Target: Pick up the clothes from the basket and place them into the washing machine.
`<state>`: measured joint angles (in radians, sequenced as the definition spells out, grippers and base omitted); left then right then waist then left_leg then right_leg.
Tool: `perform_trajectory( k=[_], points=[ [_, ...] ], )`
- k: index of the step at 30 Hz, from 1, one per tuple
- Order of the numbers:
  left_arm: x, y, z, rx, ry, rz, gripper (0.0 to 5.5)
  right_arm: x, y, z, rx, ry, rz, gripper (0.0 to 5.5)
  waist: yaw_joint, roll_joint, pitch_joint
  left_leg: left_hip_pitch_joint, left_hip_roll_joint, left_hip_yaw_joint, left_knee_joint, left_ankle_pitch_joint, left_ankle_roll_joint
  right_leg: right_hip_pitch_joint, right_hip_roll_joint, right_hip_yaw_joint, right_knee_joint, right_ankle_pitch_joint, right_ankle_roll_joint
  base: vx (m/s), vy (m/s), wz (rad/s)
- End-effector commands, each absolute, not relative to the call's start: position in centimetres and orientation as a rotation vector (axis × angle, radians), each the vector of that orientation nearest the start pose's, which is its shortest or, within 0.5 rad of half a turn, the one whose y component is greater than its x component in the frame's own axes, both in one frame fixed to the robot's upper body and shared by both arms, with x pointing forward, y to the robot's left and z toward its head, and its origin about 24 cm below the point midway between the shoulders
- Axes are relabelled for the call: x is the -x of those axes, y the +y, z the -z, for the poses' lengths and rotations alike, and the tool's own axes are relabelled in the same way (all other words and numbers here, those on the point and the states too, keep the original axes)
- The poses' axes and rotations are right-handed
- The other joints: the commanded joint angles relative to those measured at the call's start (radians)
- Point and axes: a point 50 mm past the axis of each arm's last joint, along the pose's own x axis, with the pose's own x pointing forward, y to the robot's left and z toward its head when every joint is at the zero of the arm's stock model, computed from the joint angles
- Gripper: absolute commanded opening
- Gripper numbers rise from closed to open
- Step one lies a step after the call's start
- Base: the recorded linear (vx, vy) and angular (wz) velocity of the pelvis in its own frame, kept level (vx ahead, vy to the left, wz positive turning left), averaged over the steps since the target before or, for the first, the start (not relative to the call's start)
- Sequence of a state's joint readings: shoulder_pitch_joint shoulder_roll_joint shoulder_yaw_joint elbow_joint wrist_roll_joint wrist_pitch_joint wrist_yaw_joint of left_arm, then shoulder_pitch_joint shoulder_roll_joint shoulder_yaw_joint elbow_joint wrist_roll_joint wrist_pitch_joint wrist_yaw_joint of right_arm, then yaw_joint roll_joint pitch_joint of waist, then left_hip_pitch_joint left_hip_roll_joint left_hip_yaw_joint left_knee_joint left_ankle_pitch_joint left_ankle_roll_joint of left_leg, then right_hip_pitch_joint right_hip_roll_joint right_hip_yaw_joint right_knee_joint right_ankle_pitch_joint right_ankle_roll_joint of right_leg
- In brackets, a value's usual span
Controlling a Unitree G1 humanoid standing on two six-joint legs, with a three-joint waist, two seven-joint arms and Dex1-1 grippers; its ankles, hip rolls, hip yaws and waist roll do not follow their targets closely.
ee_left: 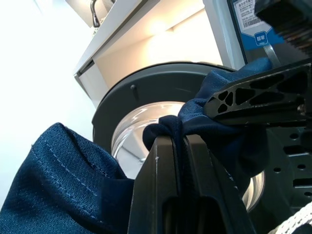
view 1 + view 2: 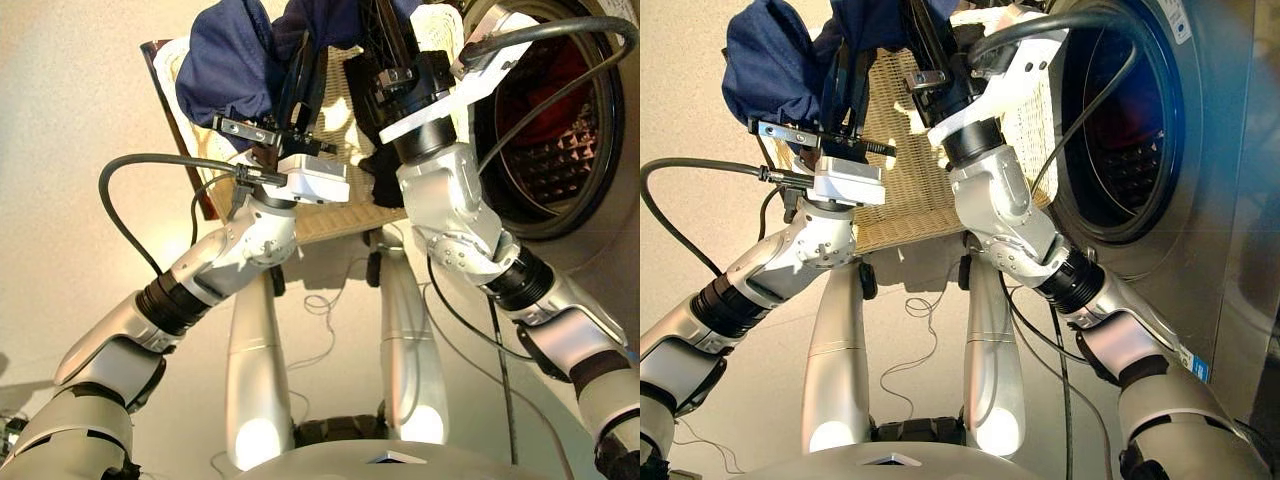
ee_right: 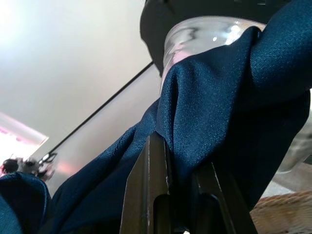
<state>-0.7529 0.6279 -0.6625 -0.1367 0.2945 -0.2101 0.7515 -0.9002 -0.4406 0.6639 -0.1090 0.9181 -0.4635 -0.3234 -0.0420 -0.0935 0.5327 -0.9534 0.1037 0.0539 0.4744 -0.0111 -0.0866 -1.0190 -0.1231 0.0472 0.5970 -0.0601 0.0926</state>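
We see the washing machine [image 2: 1200,150] at the right, its drum hole open toward us and something red lying inside. The basket [image 2: 902,195] sits just to the left of it, with a black garment [image 2: 378,178] still lying at the basket's right edge.

The navy garment [image 2: 225,60] is lifted above the basket, held between both arms. It stretches roughly crosswise, from a bunched mass on the left toward the machine on the right; that is its long axis.

Our left tool [image 1: 178,146] is pressed together on a fold of the navy cloth. Our right tool [image 3: 180,161] likewise pinches the same cloth.

We judge the carry step to be in hand. The next move calls for swinging both arms rightward, feeding the leading end into the drum hole, then letting go.
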Motion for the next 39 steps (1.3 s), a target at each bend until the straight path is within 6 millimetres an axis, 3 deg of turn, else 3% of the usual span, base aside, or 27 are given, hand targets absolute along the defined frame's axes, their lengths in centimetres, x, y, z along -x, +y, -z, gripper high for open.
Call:
perform_trajectory(
  k=[1,7,8,12,13,14,27,33,39],
  points=[
    [-23.6,6.3,-26.2,-0.382,-1.444,0.108,0.0,-27.1,-6.6,-29.6,-0.525,-0.931,-0.581,0.0,-0.012,0.082,-0.013,-0.027,-0.012,0.028,-0.007,0.028,0.003,0.0,0.006,-0.046,-0.089,0.059,0.003,0.0,0.0,0.0],
    [-23.6,6.3,-26.0,-0.375,-1.442,0.105,0.02,-27.7,-7.3,-28.6,-0.52,-0.92,-0.484,0.0,-0.012,0.087,-0.013,-0.03,-0.014,0.027,-0.003,0.026,0.005,-0.001,0.005,-0.044,-0.088,0.057,0.003,0.0,0.0,0.0],
    [-23.6,6.3,-26.0,-0.374,-1.441,0.104,0.32,-27.8,-7.4,-28.4,-0.521,-0.916,-0.472,0.0,-0.013,0.088,-0.013,-0.031,-0.013,0.028,-0.003,0.027,0.005,-0.002,0.005,-0.044,-0.088,0.057,0.003,0.0,0.0,0.0],
    [-23.7,6.2,-25.8,-0.367,-1.436,0.114,2.91,-28.1,-7.8,-27.9,-0.517,-0.909,-0.42,0.0,-0.013,0.09,-0.013,-0.034,-0.013,0.028,-0.002,0.027,0.006,-0.004,0.005,-0.046,-0.087,0.056,0.002,0.0,0.0,0.0],
    [-23.7,6.1,-25.7,-0.367,-1.432,0.118,5.13,-28.2,-7.9,-27.7,-0.518,-0.904,-0.41,0.0,-0.014,0.09,-0.013,-0.034,-0.014,0.028,-0.001,0.026,0.006,-0.005,0.005,-0.046,-0.086,0.057,0.002,0.0,0.0,0.0],
    [-23.7,6.1,-25.7,-0.366,-1.429,0.12,5.5,-28.4,-8.0,-27.6,-0.514,-0.9,-0.394,0.0,-0.014,0.091,-0.013,-0.033,-0.014,0.029,-0.001,0.026,0.007,-0.005,0.005,-0.045,-0.086,0.057,0.002,0.0,0.0,0.0],
    [-23.6,6.2,-25.3,-0.278,-1.413,0.109,5.5,-31.5,-11.5,-24.9,-0.543,-0.846,0.039,0.0,-0.01,0.107,-0.013,-0.049,-0.019,0.025,0.005,0.025,0.012,-0.016,0.002,-0.044,-0.082,0.054,0.001,0.0,0.0,0.0],
    [-23.5,6.1,-25.3,-0.237,-1.41,0.116,5.5,-33.4,-15.3,-23.8,-0.559,-0.809,0.357,0.0,-0.009,0.114,-0.013,-0.054,-0.024,0.022,0.013,0.02,0.013,-0.021,0.0,-0.043,-0.073,0.049,0.002,0.0,0.0,0.0],
    [-23.4,6.2,-25.6,-0.19,-1.416,0.115,5.5,-34.4,-19.8,-24.3,-0.553,-0.812,0.684,0.0,-0.006,0.119,-0.013,-0.059,-0.026,0.018,0.016,0.014,0.012,-0.029,-0.001,-0.043,-0.063,0.041,0.003,0.0,0.0,0.0]
  ],
)
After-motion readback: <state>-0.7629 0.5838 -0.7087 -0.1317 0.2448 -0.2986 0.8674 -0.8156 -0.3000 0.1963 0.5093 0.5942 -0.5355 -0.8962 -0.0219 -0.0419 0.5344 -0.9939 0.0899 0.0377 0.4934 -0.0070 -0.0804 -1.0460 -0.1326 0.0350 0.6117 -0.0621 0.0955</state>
